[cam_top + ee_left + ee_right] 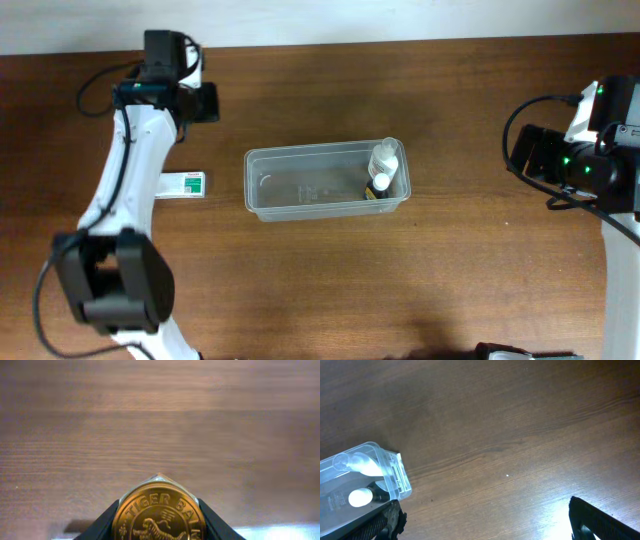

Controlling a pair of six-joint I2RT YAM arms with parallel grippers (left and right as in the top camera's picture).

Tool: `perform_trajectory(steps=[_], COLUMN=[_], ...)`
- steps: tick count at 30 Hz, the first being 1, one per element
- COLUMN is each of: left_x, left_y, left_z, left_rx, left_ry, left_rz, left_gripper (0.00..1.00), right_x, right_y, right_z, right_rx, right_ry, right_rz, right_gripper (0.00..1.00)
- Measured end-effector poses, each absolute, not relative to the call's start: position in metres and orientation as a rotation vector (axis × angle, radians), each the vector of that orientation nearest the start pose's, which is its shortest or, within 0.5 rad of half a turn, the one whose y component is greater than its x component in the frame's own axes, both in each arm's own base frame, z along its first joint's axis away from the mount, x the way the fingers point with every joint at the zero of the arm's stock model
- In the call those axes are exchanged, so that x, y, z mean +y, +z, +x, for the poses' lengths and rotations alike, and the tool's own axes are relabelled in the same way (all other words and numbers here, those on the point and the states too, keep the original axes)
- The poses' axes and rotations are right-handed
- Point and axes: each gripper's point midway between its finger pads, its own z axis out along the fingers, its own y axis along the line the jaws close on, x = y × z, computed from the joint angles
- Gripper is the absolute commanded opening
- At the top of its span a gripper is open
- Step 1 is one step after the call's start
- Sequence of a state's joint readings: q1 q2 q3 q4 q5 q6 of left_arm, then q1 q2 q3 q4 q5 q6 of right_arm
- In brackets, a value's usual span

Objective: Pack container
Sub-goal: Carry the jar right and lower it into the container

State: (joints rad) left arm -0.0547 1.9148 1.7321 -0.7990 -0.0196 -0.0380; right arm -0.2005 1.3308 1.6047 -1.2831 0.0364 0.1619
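The clear plastic container (300, 185) sits at the table's middle. At its right end lie a clear white-capped bottle (386, 156) and a small dark bottle with a white cap (377, 184). The container's end also shows in the right wrist view (365, 467), with the white cap (359, 497) inside. My left gripper (159, 532) is shut on a Tiger Balm jar with a gold lid (159, 512), held over bare wood at the far left (203, 101). My right gripper (487, 527) is open and empty, to the right of the container (527, 152).
A small white and green box (186, 183) lies flat on the table left of the container, beside my left arm. Cables hang by both arms. The table's far edge meets a white wall at the top of the overhead view.
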Motion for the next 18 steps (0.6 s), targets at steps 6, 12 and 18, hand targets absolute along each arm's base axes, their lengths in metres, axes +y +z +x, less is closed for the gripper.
perform_trajectory(steps=[6, 12, 18], left_x=[-0.088, -0.139, -0.174], left_y=[0.217, 0.212, 0.193], left_z=[0.444, 0.407, 0.383], left_rx=[2.564, 2.634, 2.672], left_ry=[-0.084, -0.166, -0.198], left_rz=[0.202, 0.38, 0.513], left_gripper=[0.34, 0.34, 0.35], right_x=[-0.067, -0.067, -0.067], right_y=[0.286, 0.286, 0.286], right_z=[0.3, 0.3, 0.3], right_rx=[2.536, 2.535, 2.535], right_ry=[-0.061, -0.061, -0.061], right_rz=[0.478, 0.479, 0.479], right_gripper=[0.98, 0.98, 0.98])
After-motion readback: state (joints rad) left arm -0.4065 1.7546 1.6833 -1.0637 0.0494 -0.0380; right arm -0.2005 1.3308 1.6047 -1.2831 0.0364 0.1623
